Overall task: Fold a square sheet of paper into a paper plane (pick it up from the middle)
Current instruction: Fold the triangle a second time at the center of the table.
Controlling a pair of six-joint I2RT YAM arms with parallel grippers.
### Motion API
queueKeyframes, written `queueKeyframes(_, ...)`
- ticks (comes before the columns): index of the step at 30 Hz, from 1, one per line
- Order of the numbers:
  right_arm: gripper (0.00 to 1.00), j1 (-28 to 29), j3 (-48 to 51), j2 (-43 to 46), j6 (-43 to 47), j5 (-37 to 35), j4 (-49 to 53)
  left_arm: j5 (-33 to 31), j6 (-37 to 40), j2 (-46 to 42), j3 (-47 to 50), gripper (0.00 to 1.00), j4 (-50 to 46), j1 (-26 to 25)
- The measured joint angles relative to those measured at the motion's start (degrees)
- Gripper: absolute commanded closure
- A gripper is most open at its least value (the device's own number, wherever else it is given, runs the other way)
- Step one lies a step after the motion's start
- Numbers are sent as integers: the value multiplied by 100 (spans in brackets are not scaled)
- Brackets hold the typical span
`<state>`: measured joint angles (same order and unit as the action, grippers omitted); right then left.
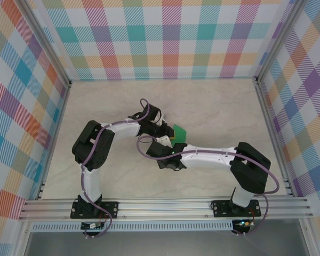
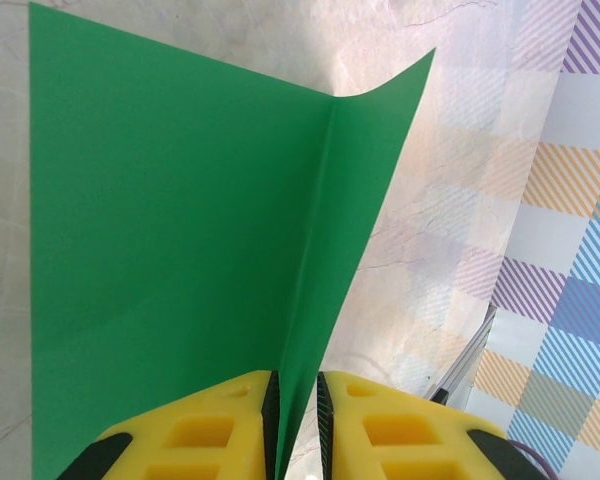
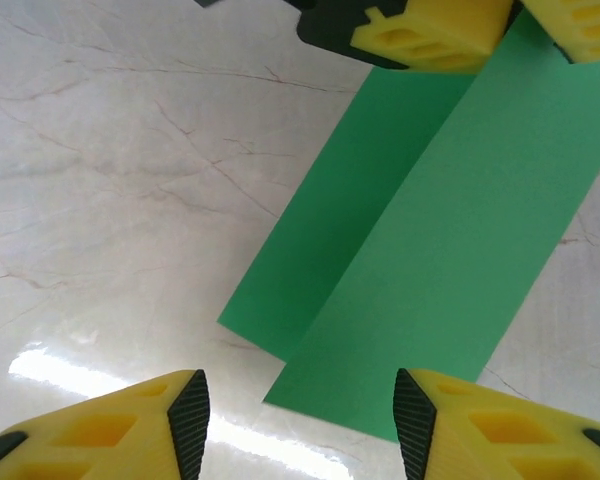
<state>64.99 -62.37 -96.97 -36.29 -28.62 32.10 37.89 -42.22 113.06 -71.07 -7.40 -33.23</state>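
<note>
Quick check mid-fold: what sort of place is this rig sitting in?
Most likely a purpose-built robot test cell, not a home or office: a marble-look tabletop fenced by an aluminium frame, with bright plaid panels as walls on three sides.

From above, most of the square sheet of paper (image 1: 179, 131) hides beneath the right arm (image 1: 202, 156).

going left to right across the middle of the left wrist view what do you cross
strip of table → green sheet of paper, its broad panel → crease → narrower panel with a curled top corner → table again → plaid wall
</note>
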Motion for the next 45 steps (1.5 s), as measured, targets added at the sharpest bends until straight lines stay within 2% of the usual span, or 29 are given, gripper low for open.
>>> queueKeyframes(6,60,0,-4,-114,-118,-369,236,0,2,0,0,80,-20,0)
queueKeyframes(20,96,0,42,197,-157,-590,354,-7,0,0,-2,79,-146,0)
queueKeyframes(23,99,-7,111,363,-94,-568,343,-90,2,-15,-2,77,-177,0)
queueKeyframes(26,100,-94,238,522,-28,-424,232,-280,7,-146,-2,70,-297,0)
queueKeyframes(34,100,-846,866,1027,293,780,-461,-1381,0,-938,46,59,-820,0)
queueKeyframes(39,100,-1578,1274,1281,450,1825,-942,-1950,-28,-1464,420,63,-955,0)
queueKeyframes(45,100,-2470,1609,1335,634,3051,-1373,-2046,-39,-1585,717,69,-957,0)
